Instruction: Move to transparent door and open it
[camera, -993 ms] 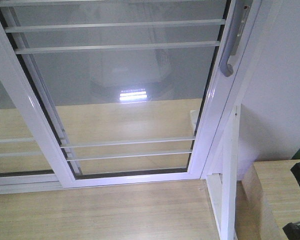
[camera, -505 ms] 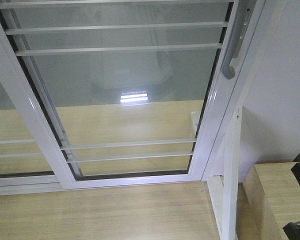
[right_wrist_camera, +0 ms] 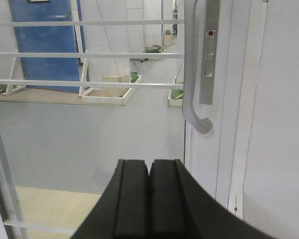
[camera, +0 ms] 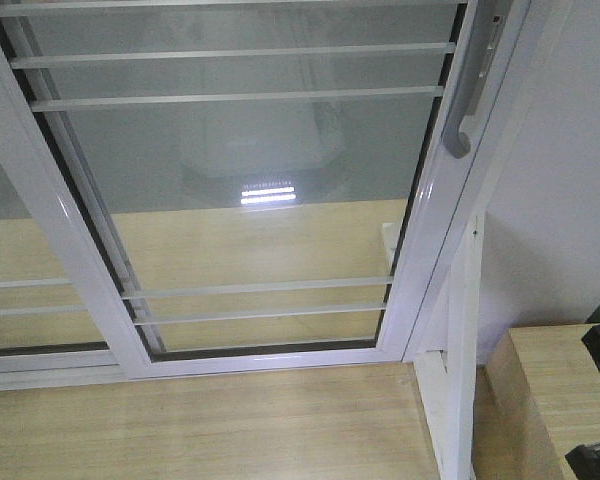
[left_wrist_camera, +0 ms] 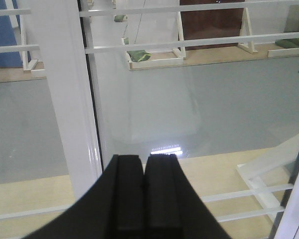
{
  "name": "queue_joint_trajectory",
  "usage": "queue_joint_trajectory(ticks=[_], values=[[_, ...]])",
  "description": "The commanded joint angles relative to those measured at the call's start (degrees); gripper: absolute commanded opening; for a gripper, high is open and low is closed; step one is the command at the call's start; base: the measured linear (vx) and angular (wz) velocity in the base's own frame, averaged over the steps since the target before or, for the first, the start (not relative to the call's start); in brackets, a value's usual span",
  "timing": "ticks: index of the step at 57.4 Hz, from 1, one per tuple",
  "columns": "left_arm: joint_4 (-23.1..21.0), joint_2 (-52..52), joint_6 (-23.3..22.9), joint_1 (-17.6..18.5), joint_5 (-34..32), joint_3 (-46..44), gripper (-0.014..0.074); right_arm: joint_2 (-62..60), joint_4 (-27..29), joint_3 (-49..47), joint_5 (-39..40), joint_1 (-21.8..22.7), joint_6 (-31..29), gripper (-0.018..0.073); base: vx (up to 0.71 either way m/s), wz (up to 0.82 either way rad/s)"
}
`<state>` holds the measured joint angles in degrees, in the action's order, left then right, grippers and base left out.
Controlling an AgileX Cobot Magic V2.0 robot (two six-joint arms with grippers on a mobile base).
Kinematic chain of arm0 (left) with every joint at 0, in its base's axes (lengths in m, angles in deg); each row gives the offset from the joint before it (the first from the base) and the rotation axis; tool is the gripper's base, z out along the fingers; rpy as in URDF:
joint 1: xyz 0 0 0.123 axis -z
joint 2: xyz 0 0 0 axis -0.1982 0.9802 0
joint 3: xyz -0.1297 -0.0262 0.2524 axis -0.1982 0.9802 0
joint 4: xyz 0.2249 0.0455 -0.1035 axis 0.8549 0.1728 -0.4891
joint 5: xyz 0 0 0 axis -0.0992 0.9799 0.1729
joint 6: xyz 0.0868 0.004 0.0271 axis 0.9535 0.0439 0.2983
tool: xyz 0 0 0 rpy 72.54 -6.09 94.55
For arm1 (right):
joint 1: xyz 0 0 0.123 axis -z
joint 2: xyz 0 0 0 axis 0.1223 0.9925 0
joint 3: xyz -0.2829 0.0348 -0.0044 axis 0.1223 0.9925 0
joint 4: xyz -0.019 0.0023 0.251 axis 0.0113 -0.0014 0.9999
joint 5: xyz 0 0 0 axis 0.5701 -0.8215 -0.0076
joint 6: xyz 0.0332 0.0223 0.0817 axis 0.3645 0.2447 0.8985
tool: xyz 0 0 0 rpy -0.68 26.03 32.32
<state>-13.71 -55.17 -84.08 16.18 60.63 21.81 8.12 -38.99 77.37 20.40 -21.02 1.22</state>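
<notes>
The transparent door (camera: pixel 427 250) fills the front view: clear glass in a white frame with pairs of thin white bars. Its curved grey handle (camera: pixel 466 100) is on the right stile, top right. In the right wrist view the handle (right_wrist_camera: pixel 190 79) hangs just above and right of my right gripper (right_wrist_camera: pixel 149 162), which is shut on nothing and apart from it. My left gripper (left_wrist_camera: pixel 145 158) is also shut and empty. It faces the glass next to a white frame upright (left_wrist_camera: pixel 65 99).
A second white-framed glass panel (camera: pixel 20 290) overlaps on the left. A white post (camera: pixel 460 350) with a brace stands right of the door, beside a white wall (camera: pixel 570 200) and a wooden box (camera: pixel 545 400). Wood floor (camera: pixel 230 420) lies in front.
The front view crept very slightly closer to the door over the first half second, then held still. Both grippers stay shut.
</notes>
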Motion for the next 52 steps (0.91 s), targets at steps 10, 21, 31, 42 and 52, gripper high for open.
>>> queue_joint_trajectory(ticks=[10, 21, 31, 42, 52], values=[[-0.26, -0.73, -0.41, -0.17, -4.63, 1.74, 0.0004, -0.81, -0.29, 0.79, 4.30, -0.03, -0.55, -0.0005, 0.00, 0.00], [-0.26, -0.73, -0.41, -0.17, -4.63, 1.74, 0.0004, -0.81, -0.29, 0.79, 4.30, -0.03, -0.55, -0.0005, 0.00, 0.00], [-0.03, -0.73, -0.41, -0.17, -6.06, 1.53, 0.0004, -0.81, -0.36, 0.79, 5.49, -0.03, -1.12, -0.0005, 0.00, 0.00], [-0.31, -0.73, -0.96, -0.17, -12.33, 1.31, 0.0004, -0.81, -0.29, 0.66, 11.03, -0.03, -2.32, -0.0005, 0.00, 0.00], [-7.41, -0.73, -9.55, -0.17, -24.54, -0.76, 0.0004, -0.81, -0.29, -0.71, 19.07, -0.03, -2.32, -0.0005, 0.00, 0.00]])
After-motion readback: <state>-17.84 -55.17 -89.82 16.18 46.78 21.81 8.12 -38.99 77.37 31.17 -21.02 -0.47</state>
